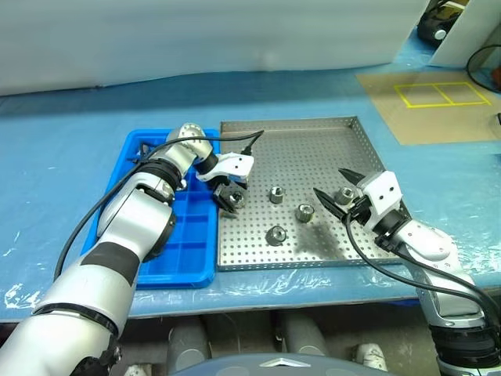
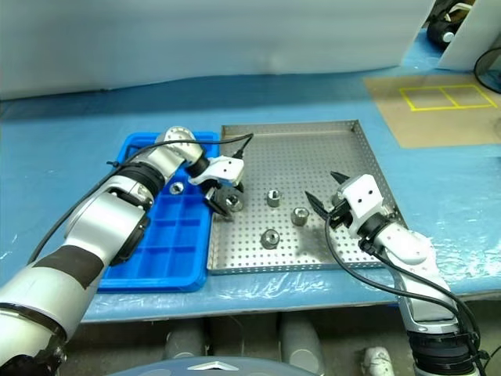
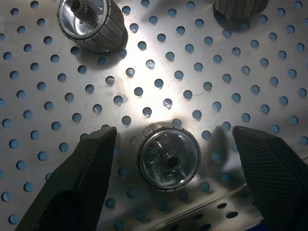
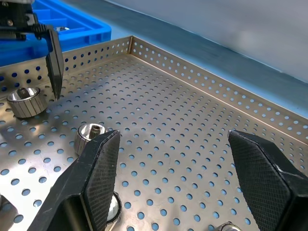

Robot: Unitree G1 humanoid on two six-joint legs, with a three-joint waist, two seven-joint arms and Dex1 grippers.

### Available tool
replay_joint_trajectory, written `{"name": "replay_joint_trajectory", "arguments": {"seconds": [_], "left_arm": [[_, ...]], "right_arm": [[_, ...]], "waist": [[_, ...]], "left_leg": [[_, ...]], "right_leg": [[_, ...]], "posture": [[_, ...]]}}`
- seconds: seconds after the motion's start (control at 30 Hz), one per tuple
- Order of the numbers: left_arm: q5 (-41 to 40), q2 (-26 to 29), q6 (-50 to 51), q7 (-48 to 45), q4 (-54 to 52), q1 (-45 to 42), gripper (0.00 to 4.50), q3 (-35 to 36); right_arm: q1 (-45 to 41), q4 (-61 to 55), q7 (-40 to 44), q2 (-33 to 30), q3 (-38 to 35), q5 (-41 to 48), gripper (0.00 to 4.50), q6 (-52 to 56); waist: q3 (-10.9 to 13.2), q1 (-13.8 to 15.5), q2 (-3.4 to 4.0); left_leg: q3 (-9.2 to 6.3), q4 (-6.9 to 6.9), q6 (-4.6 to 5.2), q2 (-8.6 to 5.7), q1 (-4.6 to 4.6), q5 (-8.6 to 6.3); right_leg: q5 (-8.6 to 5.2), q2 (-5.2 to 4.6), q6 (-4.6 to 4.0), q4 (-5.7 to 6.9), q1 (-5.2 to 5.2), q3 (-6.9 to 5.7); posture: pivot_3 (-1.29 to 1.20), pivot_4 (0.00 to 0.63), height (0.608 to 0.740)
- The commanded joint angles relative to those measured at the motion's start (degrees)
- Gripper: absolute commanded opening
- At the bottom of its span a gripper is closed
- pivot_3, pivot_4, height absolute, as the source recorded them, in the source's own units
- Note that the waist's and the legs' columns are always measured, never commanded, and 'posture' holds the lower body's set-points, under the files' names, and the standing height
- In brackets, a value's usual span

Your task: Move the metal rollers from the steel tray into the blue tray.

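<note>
The left gripper (image 3: 168,159) hung with jaws open astride a roller (image 3: 168,156) by the steel tray's (image 1: 313,157) rim beside the blue tray (image 1: 196,251); closing askew could squirt it away. The right gripper (image 1: 338,197) stood open, empty.

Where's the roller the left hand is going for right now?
In the head views that roller sits in the steel tray near its left rim beside the blue tray. The open left hand straddles it, fingers clear on both sides.
</note>
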Motion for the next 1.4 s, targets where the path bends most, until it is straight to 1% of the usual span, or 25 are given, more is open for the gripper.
{"name": "replay_joint_trajectory", "arguments": {"seconds": [0.03,0.13,0.23,0.3,0.33,0.4,0.5,0.57,0.67,0.77,0.87,0.93,1.03,1.13,1.17,1.37,1.4], "left_arm": [[4.2,1.1,-1.3,3.1,0.5,1.2,4.09,-2.8],[4.7,1.1,-1.1,3.6,0.7,1.2,4.09,-3.0],[5.1,1.1,-0.9,3.9,0.9,1.2,3.49,-2.9],[5.4,1.2,-1.0,4.4,0.8,1.2,2.81,-2.8],[5.3,1.1,-0.8,5.1,0.8,1.2,2.81,-2.6],[5.5,1.2,-0.7,5.6,0.8,1.3,2.81,-2.6],[5.7,1.4,-0.3,5.7,0.9,1.2,2.81,-2.7],[5.7,1.6,-0.5,5.8,0.9,1.2,2.81,-2.7],[5.6,1.9,-0.6,5.8,0.8,1.4,2.81,-2.5],[5.5,1.9,-0.1,6.3,0.7,1.7,2.81,-2.2],[5.3,2.2,-0.1,5.7,0.4,2.2,2.81,-2.0],[4.9,2.5,-0.2,5.3,0.1,2.5,2.81,-1.7],[4.4,3.0,-0.6,4.8,-0.2,3.0,2.81,-1.2],[4.4,3.3,-0.2,5.2,-0.2,3.4,2.22,-0.9],[4.4,3.3,-0.1,5.4,-0.2,3.5,1.88,-0.9],[4.5,3.6,-0.3,5.5,-0.4,3.5,1.88,-0.8],[4.4,3.6,-0.1,5.1,-0.4,3.4,1.82,-0.8]], "right_arm": [[0.4,-2.5,-0.8,0.2,-0.9,0.2,3.67,-0.2],[0.4,-2.4,-0.9,0.2,-1.0,0.2,3.67,-0.2],[0.1,-2.1,-1.0,0.2,-1.0,0.1,3.72,-0.4],[-0.1,-2.0,-1.0,0.1,-0.9,0.1,3.72,-0.4],[-0.2,-2.0,-1.0,0.0,-0.9,0.1,3.72,-0.4],[-0.3,-2.0,-0.4,-0.3,-0.7,0.4,3.72,-0.3],[0.3,-3.9,3.2,-1.4,0.6,3.1,3.72,1.5],[1.1,-6.1,8.6,-3.9,2.9,6.3,3.72,4.0],[-0.7,-5.8,14.6,-7.6,6.3,7.3,3.72,5.4],[-6.1,-1.2,17.0,-8.5,7.9,6.3,3.72,4.2],[-9.3,3.0,18.0,-8.3,7.7,5.9,3.72,3.0],[-9.7,4.3,18.5,-8.3,7.7,5.6,3.72,2.2],[-8.7,4.1,19.0,-8.3,8.0,5.8,3.72,2.1],[-8.1,3.7,19.2,-8.0,8.3,5.8,3.72,2.0],[-8.1,3.7,19.1,-8.0,8.3,5.8,3.72,2.1],[-8.3,3.1,18.2,-7.2,8.6,5.3,3.72,2.2],[-8.3,3.1,18.1,-7.1,8.6,5.2,3.72,2.1]], "waist": [[0.0,-0.5,0.0],[0.0,-0.7,0.01],[0.0,-0.7,0.01],[0.0,-0.7,0.01],[-0.1,-0.7,0.02],[-0.1,-0.7,0.02],[-0.1,-0.7,0.03],[-0.1,-0.6,0.05],[-0.1,-0.7,0.05],[-0.1,-1.0,0.04],[-0.1,-1.0,0.01],[-0.1,-0.8,0.01],[-0.1,-0.7,0.01],[-0.1,-0.7,0.01],[-0.1,-0.6,0.01],[-0.1,-0.6,0.01],[-0.1,-0.6,0.01]], "left_leg": [[0.0,0.0,0.01,0.0,0.0,-0.01],[0.05,-0.02,0.16,0.0,0.06,-0.1],[0.05,-0.01,0.15,-0.02,0.18,-0.1],[0.05,0.0,0.15,-0.05,0.2,-0.1],[0.05,0.0,0.17,-0.08,0.22,-0.11],[0.05,0.01,0.21,-0.11,0.23,-0.14],[0.06,0.0,0.23,-0.11,0.23,-0.15],[0.06,-0.01,0.24,-0.1,0.23,-0.15],[0.09,-0.01,0.25,-0.09,0.23,-0.16],[0.11,0.03,0.26,-0.09,0.24,-0.16],[0.11,0.08,0.26,-0.1,0.24,-0.16],[0.11,0.06,0.27,-0.1,0.23,-0.17],[0.11,-0.06,0.28,-0.1,0.23,-0.18],[0.12,-0.16,0.27,-0.08,0.27,-0.17],[0.13,-0.17,0.27,-0.08,0.28,-0.17],[0.18,-0.15,0.27,-0.09,0.33,-0.17],[0.18,-0.15,0.27,-0.09,0.34,-0.17]], "right_leg": [[0.0,0.0,0.0,0.0,0.0,0.01],[-0.02,0.03,0.03,0.01,0.13,0.05],[-0.08,0.08,0.18,0.02,0.15,0.18],[-0.21,0.08,0.41,0.02,0.16,0.24],[-0.2,0.07,0.39,0.01,0.16,0.27],[-0.02,0.06,0.1,0.01,0.16,0.31],[-0.02,0.07,0.09,0.01,0.16,0.31],[-0.02,0.07,0.09,0.01,0.16,0.31],[-0.02,0.08,0.1,0.01,0.17,0.34],[-0.06,0.07,0.16,0.01,0.16,0.37],[-0.14,0.08,0.31,0.02,0.16,0.39],[-0.02,0.07,0.11,0.01,0.16,0.39],[0.0,0.08,0.07,0.0,0.15,0.39],[0.0,0.12,0.07,-0.02,0.15,0.38],[0.0,0.12,0.07,-0.02,0.14,0.39],[-0.01,0.12,0.09,-0.02,0.14,0.44],[-0.01,0.12,0.09,-0.02,0.14,0.45]], "posture": [[-0.51,0.15,0.74],[-0.51,0.15,0.74],[-0.51,0.15,0.74],[-0.51,0.15,0.74],[-0.51,0.15,0.74],[-0.5,0.15,0.74],[-0.5,0.15,0.74],[-0.5,0.15,0.74],[-0.49,0.15,0.74],[-0.46,0.15,0.74],[-0.46,0.15,0.74],[-0.42,0.15,0.74],[-0.41,0.15,0.74],[-0.4,0.15,0.74],[-0.4,0.15,0.74],[-0.41,0.15,0.74],[-0.41,0.15,0.74]]}}
